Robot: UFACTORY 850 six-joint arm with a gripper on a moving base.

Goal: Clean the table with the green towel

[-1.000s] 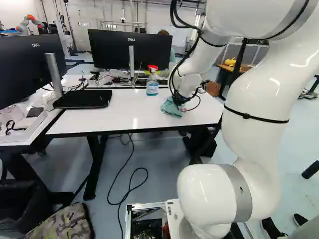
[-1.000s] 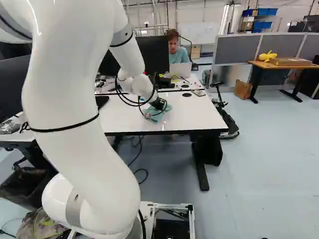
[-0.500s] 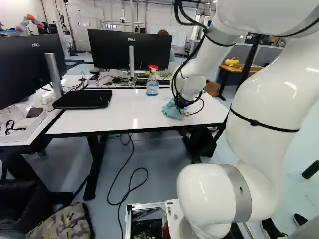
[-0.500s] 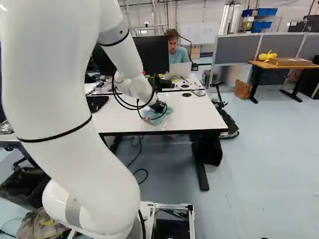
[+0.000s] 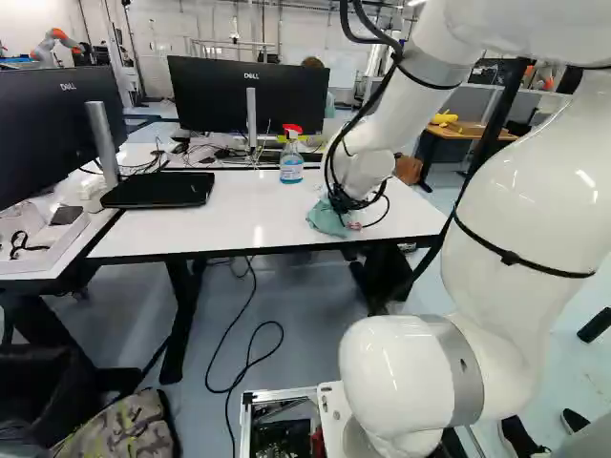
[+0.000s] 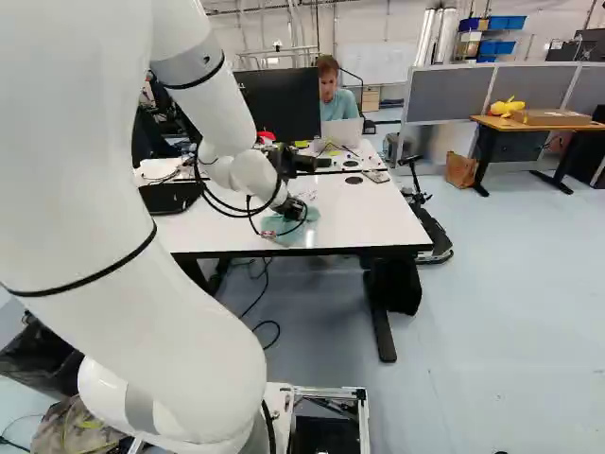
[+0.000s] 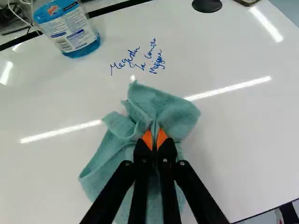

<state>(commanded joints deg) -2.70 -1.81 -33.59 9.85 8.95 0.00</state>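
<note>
Dragging the green towel (image 5: 327,219) toward me looks like the step I am on. In the left base view, my arm (image 5: 396,105) has leaned further right, and the towel has come a little nearer over the tabletop (image 5: 224,227), now close to its near edge. The spray bottle (image 5: 292,167) stands where it was, farther off and to the left; my base (image 5: 335,412) has not moved.

In the right base view, the towel has also slid slightly left and nearer along with my arm, so I take this as part of a wiping stroke, with cleaning under way but unfinished.

In the wrist view, my claw (image 7: 154,138) is clenched on the towel, a bunched fold pinched between its orange pads (image 7: 147,139). The cloth spreads under and beside the claw against the tabletop. Blue handwriting (image 7: 138,60) remains ahead of it, past the towel, apart from the bottle. I judge I must push back out over those marks, pressing flat, without knocking the bottle.
</note>
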